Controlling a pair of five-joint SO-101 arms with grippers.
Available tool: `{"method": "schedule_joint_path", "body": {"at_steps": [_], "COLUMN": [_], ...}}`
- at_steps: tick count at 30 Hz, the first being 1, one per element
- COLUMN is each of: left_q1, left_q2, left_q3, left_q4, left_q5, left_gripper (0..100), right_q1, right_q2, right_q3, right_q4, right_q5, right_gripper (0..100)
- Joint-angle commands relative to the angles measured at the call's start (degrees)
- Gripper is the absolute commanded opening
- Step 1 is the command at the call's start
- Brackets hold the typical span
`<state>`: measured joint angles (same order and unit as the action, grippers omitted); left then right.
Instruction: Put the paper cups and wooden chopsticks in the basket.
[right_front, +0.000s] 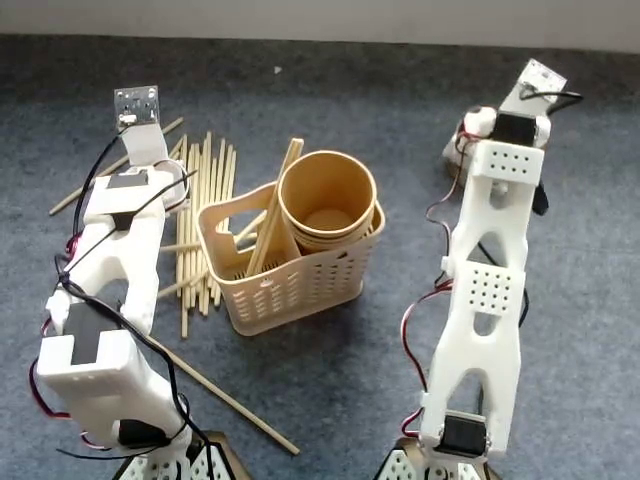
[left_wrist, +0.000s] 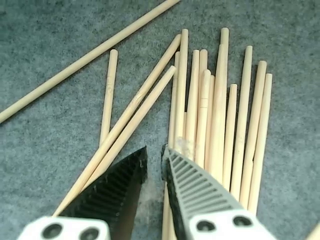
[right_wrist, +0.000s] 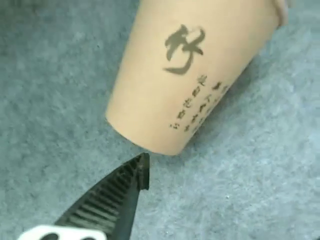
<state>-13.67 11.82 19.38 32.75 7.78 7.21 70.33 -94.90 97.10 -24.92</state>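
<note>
We are looking at a cream plastic basket (right_front: 300, 290) with perforated walls. It is standing on the grey carpet (right_front: 560, 300) between the arms and holding stacked tan paper cups (right_front: 327, 205) and some leaning sticks (right_front: 272, 215). The left gripper (left_wrist: 156, 155) is hovering over loose chopsticks (left_wrist: 220, 115) of smooth round wood, its ribbed fingers (left_wrist: 195, 190) slightly parted and grasping nothing. A printed cup (right_wrist: 195, 75) is lying on its side by the right gripper (right_front: 478, 128); that one is wide open.
</note>
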Motion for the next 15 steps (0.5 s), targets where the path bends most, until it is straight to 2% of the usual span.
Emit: {"method": "schedule_joint_path", "body": {"at_steps": [1, 3, 6, 8, 15], "left_q1": [0.9, 0.9, 0.9, 0.9, 0.9], "left_q2": [-0.2, -0.2, -0.2, -0.2, -0.2], "left_q3": [-1.9, -1.9, -1.9, -1.9, -1.9], "left_q4": [-0.8, -0.8, -0.8, -0.8, -0.8], "left_q5": [-0.5, -0.5, -0.5, -0.5, -0.5], "left_gripper": [9, 9, 9, 9, 9], "right_q1": [0.7, 0.7, 0.3, 0.2, 0.6], "right_q2": [-5.3, -5.3, -5.1, -5.1, -5.1], "right_q3": [-6.6, -6.6, -6.5, -6.5, 1.7], "right_q4": [-4.3, -5.8, -10.2, -12.7, -21.5], "right_q5": [-0.6, -0.9, -1.1, -1.1, -0.7], "right_gripper": [52.5, 46.5, 30.8, 24.5, 28.6]}}
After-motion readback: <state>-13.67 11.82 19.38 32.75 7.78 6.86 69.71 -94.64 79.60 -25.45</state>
